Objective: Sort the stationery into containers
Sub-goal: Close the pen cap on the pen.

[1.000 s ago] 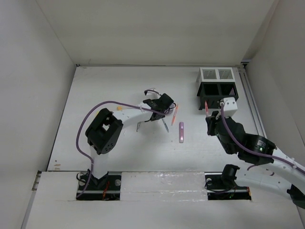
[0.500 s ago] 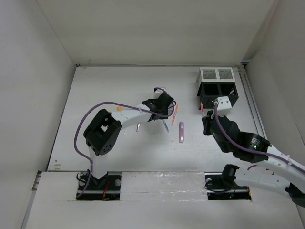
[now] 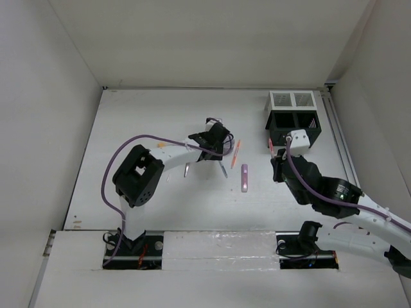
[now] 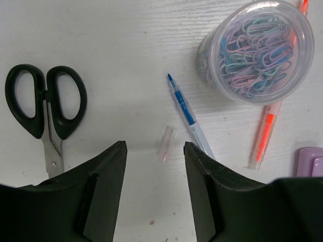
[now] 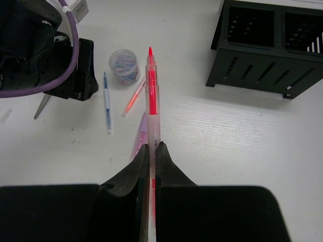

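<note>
My right gripper (image 5: 152, 146) is shut on a red pen (image 5: 150, 96), held above the table with its tip pointing away. In the top view the right gripper (image 3: 276, 153) is just in front of the left corner of the black mesh organiser (image 3: 293, 128), joined to the white mesh box (image 3: 293, 100). My left gripper (image 4: 154, 148) is open and empty above a small clear cap (image 4: 165, 143), between the black-handled scissors (image 4: 45, 108) and a blue pen (image 4: 189, 116). An orange pen (image 4: 267, 131) and a purple highlighter (image 3: 244, 178) lie to the right.
A clear round tub of coloured paper clips (image 4: 255, 50) stands beside the blue pen, just beyond my left gripper (image 3: 215, 138). The black organiser (image 5: 272, 45) is at the far right of the right wrist view. White walls enclose the table.
My right gripper has moved a little left with the red pen, staying in front of the black organiser. My left gripper has shifted slightly over the pens.
</note>
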You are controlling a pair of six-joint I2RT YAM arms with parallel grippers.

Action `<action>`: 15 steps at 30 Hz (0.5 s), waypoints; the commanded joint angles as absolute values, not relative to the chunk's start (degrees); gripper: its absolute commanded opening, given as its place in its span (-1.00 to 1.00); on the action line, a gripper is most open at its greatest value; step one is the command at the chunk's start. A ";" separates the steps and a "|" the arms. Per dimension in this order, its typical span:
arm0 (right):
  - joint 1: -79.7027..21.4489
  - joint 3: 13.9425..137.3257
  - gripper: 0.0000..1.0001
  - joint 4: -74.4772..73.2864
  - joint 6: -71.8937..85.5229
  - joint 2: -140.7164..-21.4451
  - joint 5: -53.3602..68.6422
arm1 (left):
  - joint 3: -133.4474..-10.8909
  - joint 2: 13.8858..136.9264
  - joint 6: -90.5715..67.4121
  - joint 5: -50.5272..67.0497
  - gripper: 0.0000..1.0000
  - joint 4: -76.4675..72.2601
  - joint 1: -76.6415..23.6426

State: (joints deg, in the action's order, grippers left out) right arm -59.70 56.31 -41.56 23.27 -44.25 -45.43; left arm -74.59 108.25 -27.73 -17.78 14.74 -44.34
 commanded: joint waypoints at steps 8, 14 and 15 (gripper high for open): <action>-59.94 58.62 -1.00 -38.85 22.59 -44.65 -45.09 | -74.09 111.35 -26.46 -16.44 -0.12 13.36 -44.47; -59.94 58.62 -1.00 -38.85 22.59 -44.65 -45.09 | -75.15 112.59 -26.46 -16.44 -0.16 14.41 -44.47; -59.94 58.62 -1.00 -38.85 22.59 -44.65 -45.09 | -75.15 113.28 -26.46 -16.44 -0.18 14.41 -44.47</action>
State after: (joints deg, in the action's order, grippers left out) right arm -59.70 56.42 -41.56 23.09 -44.99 -45.06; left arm -74.61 112.36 -26.94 -16.56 14.20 -44.40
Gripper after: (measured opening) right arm 0.050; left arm 0.414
